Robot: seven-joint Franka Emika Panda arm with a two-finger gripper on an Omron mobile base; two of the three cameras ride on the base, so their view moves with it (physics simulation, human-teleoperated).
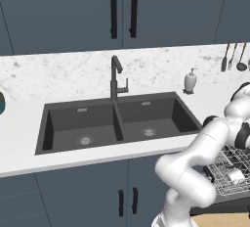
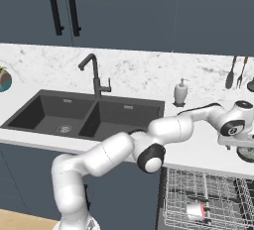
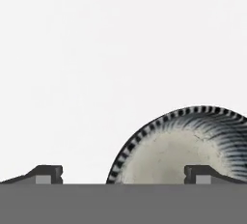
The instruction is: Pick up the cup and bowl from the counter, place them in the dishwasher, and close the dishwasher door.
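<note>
Below your gripper [image 3: 123, 175] the bowl [image 3: 178, 146] sat upright on the white counter [image 3: 96, 49], its mouth facing up at you. Your jaws stood wide apart, holding nothing, with one fingertip [image 3: 202, 174] over the bowl's inside.

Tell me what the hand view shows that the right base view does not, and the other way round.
Hand view: the bowl's black-striped rim and pale inside, just ahead of the open tool. Right base view: the sink, faucet, soap dispenser, and a cup lying in the dishwasher rack. Both: the bowl on the white counter.
</note>
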